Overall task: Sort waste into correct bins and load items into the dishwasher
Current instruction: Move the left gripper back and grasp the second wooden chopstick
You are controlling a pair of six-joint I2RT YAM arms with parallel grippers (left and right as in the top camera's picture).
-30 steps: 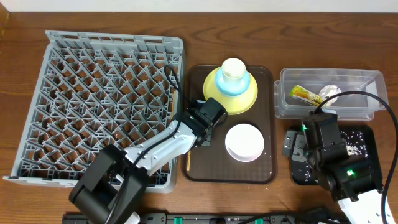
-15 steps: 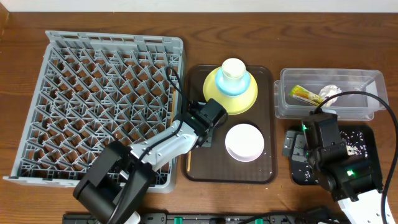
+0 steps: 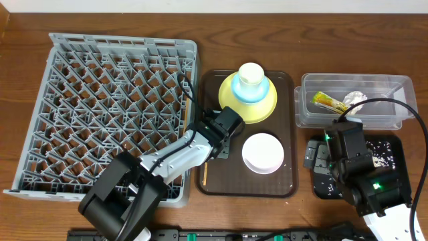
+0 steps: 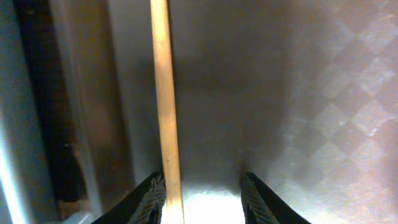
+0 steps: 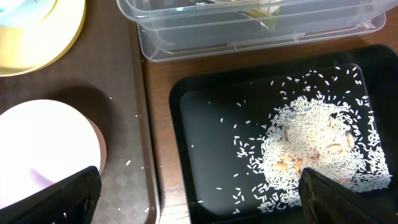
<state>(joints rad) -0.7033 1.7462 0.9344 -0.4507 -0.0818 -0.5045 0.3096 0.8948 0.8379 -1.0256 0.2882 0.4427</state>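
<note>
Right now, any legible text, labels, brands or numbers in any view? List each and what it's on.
None can be read in any view.
snack wrapper, lying in the clear tub: green and yellow, any print too small and blurred to read.
Nothing else shows lettering or numbers.

I can't read any text, number, brand or sign on my 3 feeds. The green-and-yellow snack wrapper [image 3: 326, 101] in the clear tub [image 3: 304, 115] is too small from overhead for any lettering to show. The grey rack [image 3: 40, 144] shows me no label.
</note>
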